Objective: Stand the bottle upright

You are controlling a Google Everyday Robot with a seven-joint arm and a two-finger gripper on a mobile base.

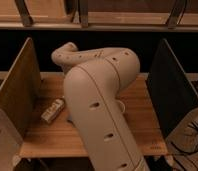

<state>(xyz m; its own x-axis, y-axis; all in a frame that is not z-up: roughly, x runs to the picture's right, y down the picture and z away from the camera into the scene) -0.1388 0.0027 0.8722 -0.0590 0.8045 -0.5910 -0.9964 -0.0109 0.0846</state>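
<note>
The bottle (53, 110), a small whitish oblong with darker stripes, lies on its side on the left part of the wooden table (142, 120), near the left wooden divider. My big pale arm (99, 105) rises from the bottom edge, bends at the top and reaches back toward the left. My gripper is hidden behind the arm's bulk, somewhere over the middle of the table. Nothing of the arm touches the bottle, which lies free.
A wooden divider (17, 87) stands on the left and a dark panel (172, 90) on the right. A sliver of a pale round object (121, 106) peeks out from behind the arm. A dark shelf runs along the back, and cables (192, 135) hang at the lower right.
</note>
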